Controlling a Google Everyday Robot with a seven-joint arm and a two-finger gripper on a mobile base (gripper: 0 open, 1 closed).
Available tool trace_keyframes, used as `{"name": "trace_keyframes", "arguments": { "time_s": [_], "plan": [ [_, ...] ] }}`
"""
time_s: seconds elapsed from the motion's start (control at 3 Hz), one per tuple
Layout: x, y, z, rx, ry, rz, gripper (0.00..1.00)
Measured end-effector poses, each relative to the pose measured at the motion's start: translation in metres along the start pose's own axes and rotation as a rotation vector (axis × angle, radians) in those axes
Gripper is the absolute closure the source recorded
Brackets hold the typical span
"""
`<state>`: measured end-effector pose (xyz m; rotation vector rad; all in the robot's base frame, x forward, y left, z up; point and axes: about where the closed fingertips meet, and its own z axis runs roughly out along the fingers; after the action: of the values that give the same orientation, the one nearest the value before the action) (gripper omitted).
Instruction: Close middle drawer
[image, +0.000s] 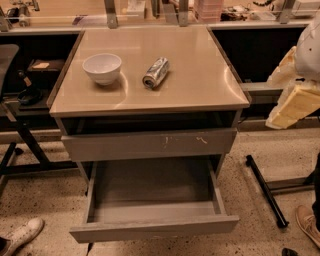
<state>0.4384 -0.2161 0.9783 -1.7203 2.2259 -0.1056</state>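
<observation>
The middle drawer (155, 229) is pulled far out of the grey cabinet; its plain flat front faces me low in the view and its grey inside (152, 187) is empty. Above it sits the grey drawer front with pale scratch marks (150, 144), with a dark gap over it. The front nearest the floor is out of view. My gripper (294, 106) is a cream and white shape at the right edge, beside the cabinet top and well above and to the right of the open drawer, touching nothing.
A white bowl (102, 67) and a silver can (156, 72) lying on its side rest on the beige cabinet top (200, 85). A chair base (20, 130) stands left, a black bar (265, 192) lies on the floor right. Shoes show bottom left (20, 235) and bottom right (307, 225).
</observation>
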Motion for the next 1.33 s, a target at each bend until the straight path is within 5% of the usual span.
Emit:
{"name": "trace_keyframes", "arguments": {
  "time_s": [0.67,1.0,1.33],
  "plan": [
    [0.000,0.000,0.000,0.000,0.000,0.000,0.88],
    [0.001,0.010,0.005,0.003,-0.022,-0.003,1.00],
    [-0.002,0.045,0.029,-0.028,-0.068,0.028,1.00]
  ]
}}
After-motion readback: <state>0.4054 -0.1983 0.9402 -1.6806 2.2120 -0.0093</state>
